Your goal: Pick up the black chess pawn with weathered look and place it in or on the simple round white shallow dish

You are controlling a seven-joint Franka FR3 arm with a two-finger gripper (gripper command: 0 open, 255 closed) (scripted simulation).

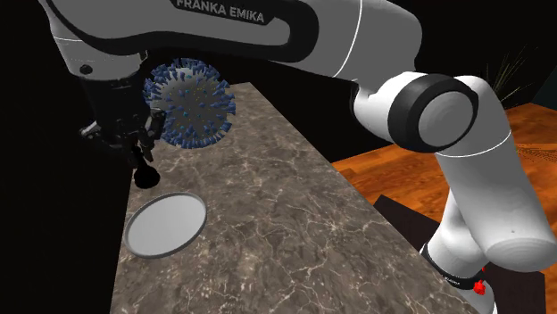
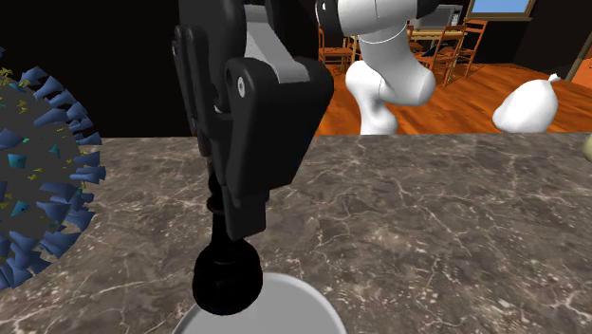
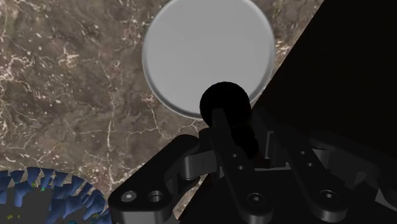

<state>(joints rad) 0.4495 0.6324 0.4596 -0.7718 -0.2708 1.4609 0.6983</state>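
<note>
A black chess pawn [image 1: 144, 172] hangs in the air, clasped upright by my black gripper [image 1: 136, 143], which is shut on its upper part. Its round base [image 2: 227, 279] hangs just above the far rim of the round white shallow dish [image 2: 285, 308]. In the wrist view the pawn's base [image 3: 224, 104] covers the near edge of the dish [image 3: 205, 54], with a finger [image 3: 238, 167] pressed along its stem. The dish [image 1: 166, 223] lies flat on the brown marbled counter [image 1: 286, 232], below and slightly toward the shoulder view's right of the pawn.
A spiky blue and grey virus-shaped ball [image 1: 189, 102] rests on the counter just behind the gripper, also seen as the spiky ball [image 2: 38, 180]. The counter's edge runs close to the dish with a black area beyond. Orange wood floor and chairs [image 2: 446, 47] lie past the counter.
</note>
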